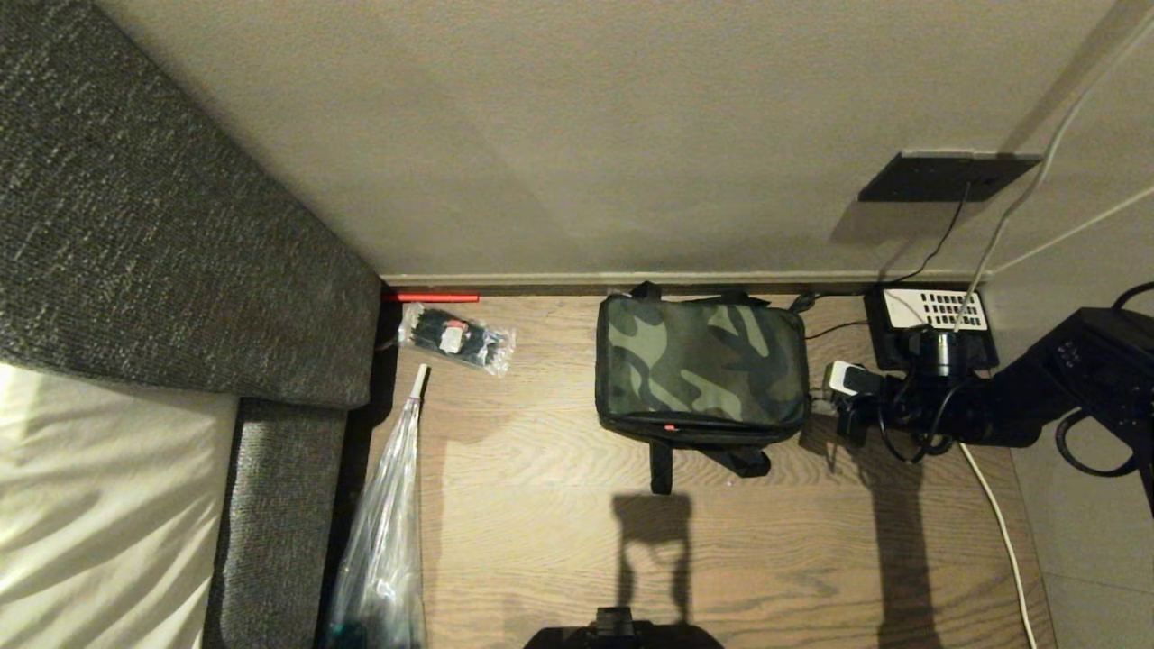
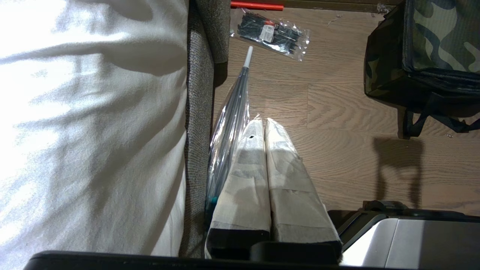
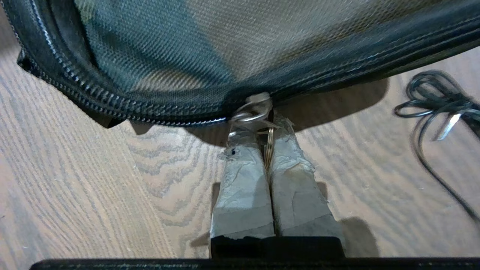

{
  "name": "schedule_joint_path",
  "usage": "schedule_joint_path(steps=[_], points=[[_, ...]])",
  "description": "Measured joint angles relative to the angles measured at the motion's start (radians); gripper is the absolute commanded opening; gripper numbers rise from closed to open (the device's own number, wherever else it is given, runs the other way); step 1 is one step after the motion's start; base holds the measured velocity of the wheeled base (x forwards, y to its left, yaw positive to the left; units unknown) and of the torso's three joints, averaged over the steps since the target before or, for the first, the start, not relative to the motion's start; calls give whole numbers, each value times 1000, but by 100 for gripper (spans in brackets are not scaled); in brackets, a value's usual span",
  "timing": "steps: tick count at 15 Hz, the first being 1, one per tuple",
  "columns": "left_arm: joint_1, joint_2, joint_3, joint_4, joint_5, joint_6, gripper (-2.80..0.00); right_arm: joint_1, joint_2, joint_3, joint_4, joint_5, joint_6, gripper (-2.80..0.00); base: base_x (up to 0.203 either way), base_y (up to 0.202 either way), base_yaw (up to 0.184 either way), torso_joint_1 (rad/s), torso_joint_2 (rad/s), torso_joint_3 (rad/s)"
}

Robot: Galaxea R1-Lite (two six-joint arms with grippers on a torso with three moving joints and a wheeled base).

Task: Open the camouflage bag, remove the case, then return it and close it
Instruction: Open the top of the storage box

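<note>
The camouflage bag (image 1: pixel 701 361) stands closed on the wooden floor against the wall, lid up, with black straps hanging at its front. It also fills the far side of the right wrist view as the bag (image 3: pixel 225 48). My right gripper (image 1: pixel 819 397) is at the bag's right side, low by the zip line. In the right wrist view the right gripper (image 3: pixel 262 129) is shut on the metal zip-pull ring (image 3: pixel 267 144), which hangs from the zip slider (image 3: pixel 252 108). The left gripper (image 2: pixel 264 122) is shut and empty, hanging over the floor beside the bed. The case is out of view.
A black device (image 1: pixel 933 329) with a white cable (image 1: pixel 996 532) sits right of the bag by the wall. A clear packet (image 1: pixel 457 340) and a plastic-sleeved umbrella (image 1: pixel 388 532) lie to the left, beside the grey upholstered bed frame (image 1: pixel 135 225). A black cord (image 3: pixel 431 108) trails on the floor.
</note>
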Motion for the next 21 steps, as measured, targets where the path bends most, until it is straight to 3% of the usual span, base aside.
schedule_joint_path(steps=[16, 21], points=[[0, 0, 0, 0, 0, 0, -280, -14, -130, 53, -40, -25, -1, -280, 0, 0, 0, 0, 0, 0], [0, 0, 0, 0, 0, 0, -280, -29, -129, 48, -44, -97, 19, -280, 0, 0, 0, 0, 0, 0]])
